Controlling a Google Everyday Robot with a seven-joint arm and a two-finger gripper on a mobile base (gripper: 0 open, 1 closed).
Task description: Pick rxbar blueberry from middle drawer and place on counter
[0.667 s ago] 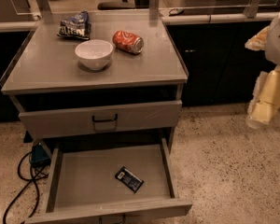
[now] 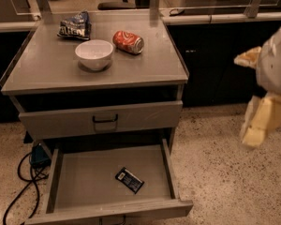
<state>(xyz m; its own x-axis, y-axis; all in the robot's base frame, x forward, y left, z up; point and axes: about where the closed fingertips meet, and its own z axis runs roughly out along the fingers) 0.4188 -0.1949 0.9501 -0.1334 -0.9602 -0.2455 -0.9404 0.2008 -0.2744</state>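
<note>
Rxbar blueberry (image 2: 129, 180) in the middle drawer (image 2: 84, 182).
Gripper (image 2: 258, 123) at 3 o'clock; we cannot tell its grip.

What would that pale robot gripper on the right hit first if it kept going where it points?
Probably the speckled floor. The gripper hangs right of the grey metal cabinet, seemingly pointing down and leftward, clear of the open grey drawer; depth is unclear.

Bar (image 2: 129, 180) flat in open drawer (image 2: 84, 182), R of ctr; bowl (image 2: 94, 54), can (image 2: 129, 42), bag (image 2: 75, 26) on table (image 2: 145, 69); tool (image 2: 258, 121) far R, well apart.
</note>
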